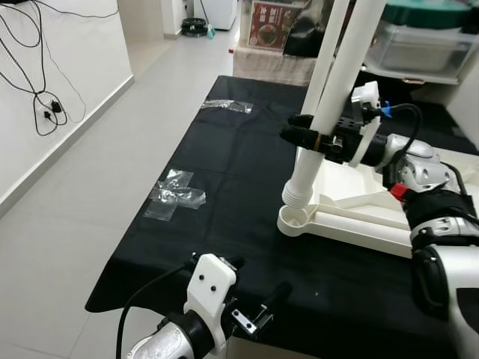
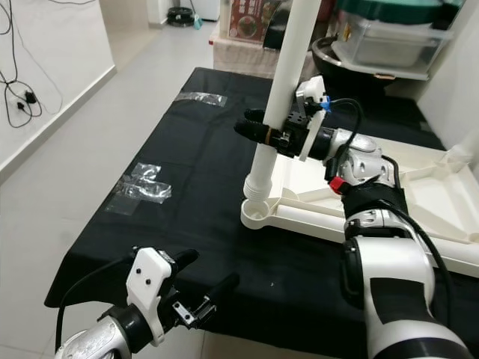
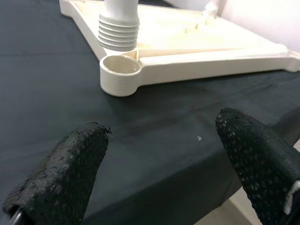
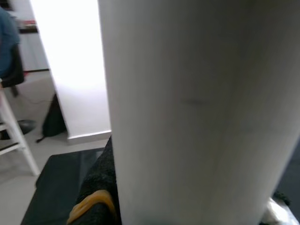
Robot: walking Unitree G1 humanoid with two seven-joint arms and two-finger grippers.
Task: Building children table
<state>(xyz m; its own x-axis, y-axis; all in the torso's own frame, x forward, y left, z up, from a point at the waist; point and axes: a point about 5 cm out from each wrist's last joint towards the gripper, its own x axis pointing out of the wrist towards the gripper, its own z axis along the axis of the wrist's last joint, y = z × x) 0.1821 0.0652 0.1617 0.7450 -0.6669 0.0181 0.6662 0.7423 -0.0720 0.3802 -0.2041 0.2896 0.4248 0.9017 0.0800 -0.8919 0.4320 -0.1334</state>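
The white table leg [image 1: 329,105] stands tilted, its ribbed lower end just above and beside the round corner socket [image 1: 294,219] of the upturned cream tabletop [image 2: 419,202], not seated in it. The right gripper [image 2: 263,132] has its jaws pinched on the leg partway up, the socket well below them. The tabletop lies on a black cloth [image 1: 247,179] spread over a work table (its near edge runs just under the left arm). The left gripper [image 3: 164,164] hovers low at that near edge, jaws spread wide on nothing, the socket ahead of them across bare cloth. Away from both jaws, towards the cloth's left edge, lie crumpled clear plastic bits [image 1: 176,196], with more at the far corner [image 1: 228,105]. Beyond that edge open grey floor [image 1: 97,172] runs to a white wall with dangling cables [image 1: 34,82].
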